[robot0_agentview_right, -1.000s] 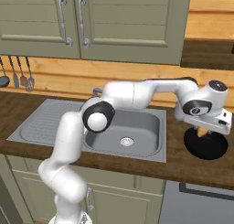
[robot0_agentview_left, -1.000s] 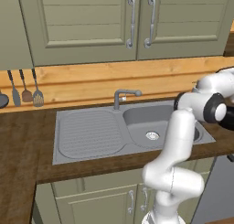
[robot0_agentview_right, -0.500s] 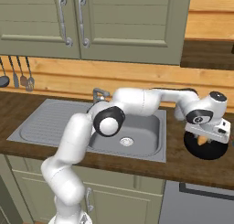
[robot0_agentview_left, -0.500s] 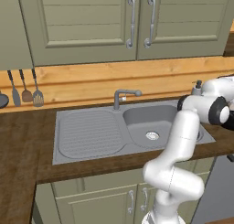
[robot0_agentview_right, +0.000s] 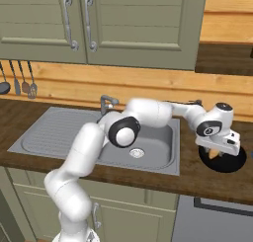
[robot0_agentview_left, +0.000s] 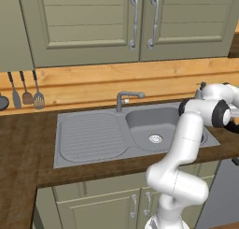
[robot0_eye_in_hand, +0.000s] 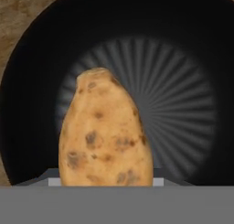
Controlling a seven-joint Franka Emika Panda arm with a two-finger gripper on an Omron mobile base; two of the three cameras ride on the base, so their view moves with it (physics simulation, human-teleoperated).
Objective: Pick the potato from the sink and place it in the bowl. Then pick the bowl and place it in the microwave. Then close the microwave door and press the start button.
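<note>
The black bowl sits on the brown counter to the right of the sink. My gripper is low over the bowl, shut on the potato, whose orange-tan end shows under the hand. In the hand view the speckled potato stands close and upright in front of the bowl's ribbed dark floor, and my fingertips show on either side of it. I cannot tell whether the potato touches the bowl. The sink basin holds only its drain ring.
A short grey faucet stands behind the basin, with the ribbed drainboard to its left. Utensils hang on the wooden back wall. Olive cabinet doors hang above. A grey panel sits below the counter's right end.
The hand has come down onto the bowl with the potato still in it, and the forearm has dropped lower across the sink.
</note>
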